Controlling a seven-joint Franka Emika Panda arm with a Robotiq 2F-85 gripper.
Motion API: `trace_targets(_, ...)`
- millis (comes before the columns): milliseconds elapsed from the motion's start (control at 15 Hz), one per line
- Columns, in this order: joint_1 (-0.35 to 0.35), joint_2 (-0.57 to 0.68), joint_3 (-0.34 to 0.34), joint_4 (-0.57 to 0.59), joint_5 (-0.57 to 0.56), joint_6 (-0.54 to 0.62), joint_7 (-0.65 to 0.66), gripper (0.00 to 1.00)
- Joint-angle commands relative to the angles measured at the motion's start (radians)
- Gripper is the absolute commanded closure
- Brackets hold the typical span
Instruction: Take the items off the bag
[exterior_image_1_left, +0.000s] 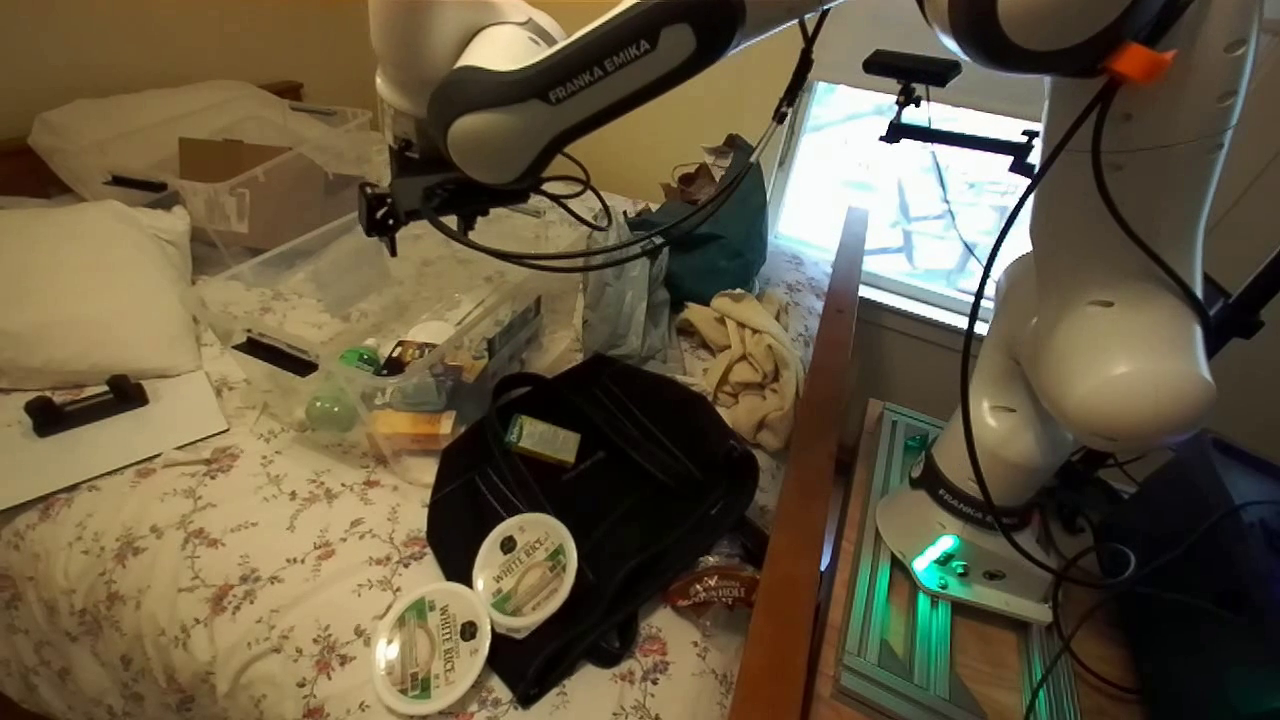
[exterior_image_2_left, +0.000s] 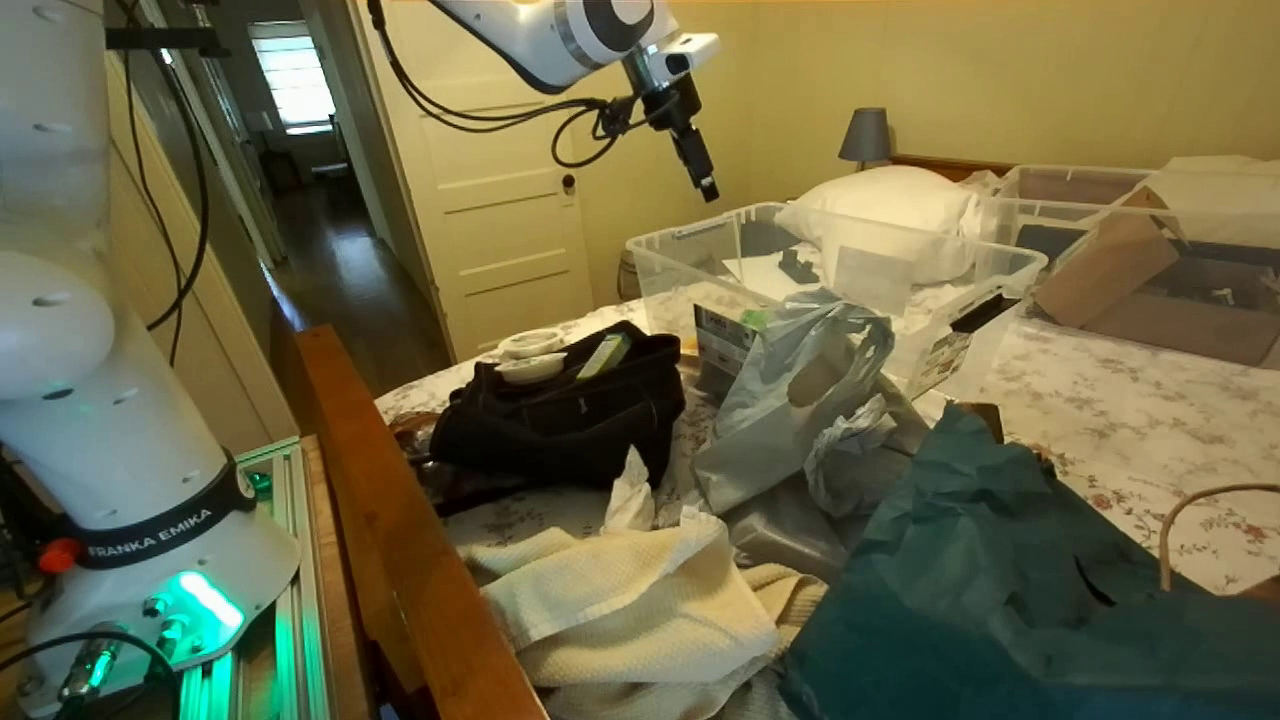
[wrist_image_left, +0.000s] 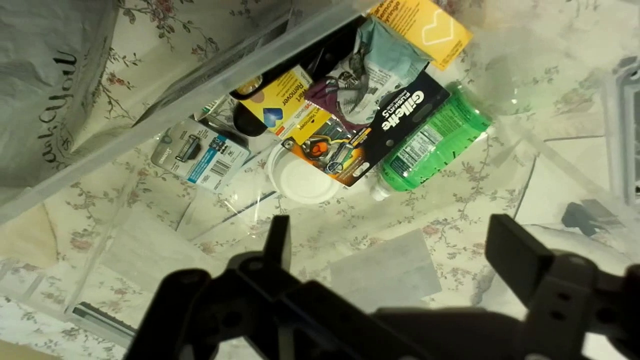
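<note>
A black bag (exterior_image_1_left: 650, 500) lies on the flowered bed and also shows in an exterior view (exterior_image_2_left: 560, 435). On it lie a small green-yellow box (exterior_image_1_left: 543, 440) and a round white-rice tub (exterior_image_1_left: 525, 570). Another rice tub (exterior_image_1_left: 432, 648) lies at the bag's edge, touching the first. My gripper (exterior_image_1_left: 385, 228) is high above the clear plastic bin (exterior_image_2_left: 690, 265), away from the bag. In the wrist view the gripper (wrist_image_left: 392, 240) is open with nothing between its fingers. Below it the bin holds a green bottle (wrist_image_left: 435, 142), a Gillette pack (wrist_image_left: 400, 117), a white tub (wrist_image_left: 306, 177) and several packages.
A grey plastic bag (exterior_image_2_left: 790, 420), a teal bag (exterior_image_2_left: 980, 570) and a cream blanket (exterior_image_2_left: 640, 610) lie beside the black bag. A wooden bed rail (exterior_image_1_left: 800, 500) stands between robot base and bed. A bread pack (exterior_image_1_left: 715, 590) lies by the rail. A pillow (exterior_image_1_left: 90, 290) lies beyond the bin.
</note>
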Motion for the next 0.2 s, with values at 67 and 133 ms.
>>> trace_targets(67,0.008,-0.032,-0.003,-0.054,-0.014,0.034,-0.004,0.00)
trace_targets(133,0.009,-0.046,-0.001,-0.079,-0.022,0.046,-0.003,0.00)
